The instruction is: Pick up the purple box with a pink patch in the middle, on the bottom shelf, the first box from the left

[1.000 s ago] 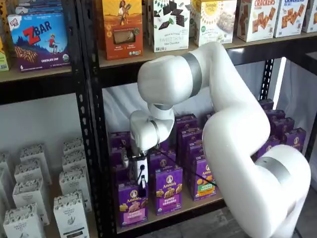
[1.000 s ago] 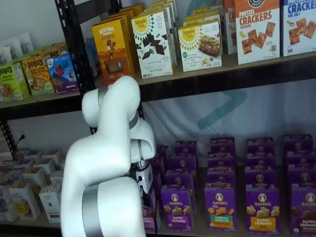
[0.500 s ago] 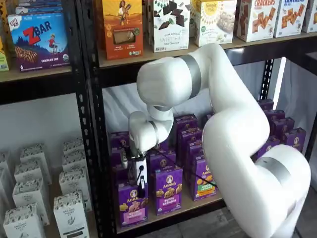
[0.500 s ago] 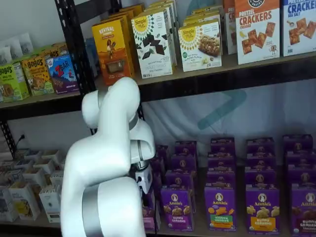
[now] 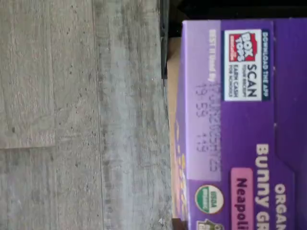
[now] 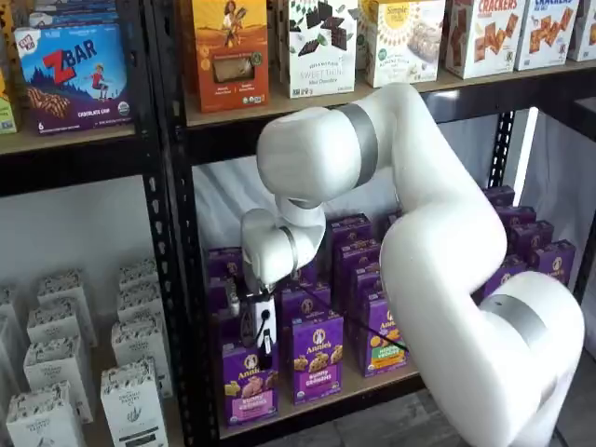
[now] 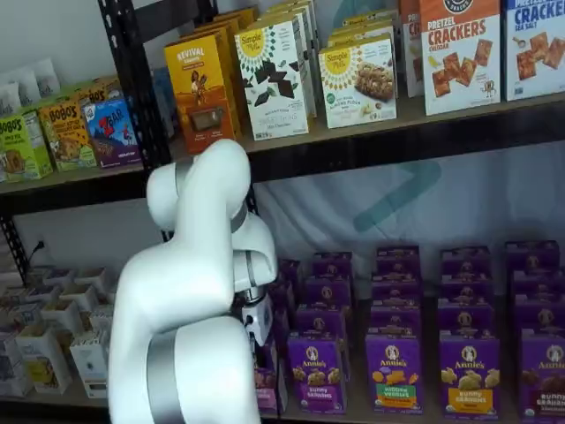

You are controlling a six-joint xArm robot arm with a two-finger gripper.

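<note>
Cardboard, light and stiff but crushable, the purple box (image 6: pixel 249 384) stands leftmost at the bottom shelf (image 6: pixel 326 399) front; pinch its upper sides gently, though gripper (image 6: pixel 260 342) opening is unclear.

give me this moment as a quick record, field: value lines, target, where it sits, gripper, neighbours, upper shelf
target: the purple box, pink patch on its lower front
location: front of the bottom shelf, upright
gripper: gripper hangs over the box's top front; finger gap cannot be told
wrist view: box top fills one side, grey floor beside it
neighbours: purple box with pink label beside it, more purple boxes behind
upper shelf: orange box and cracker boxes
</note>
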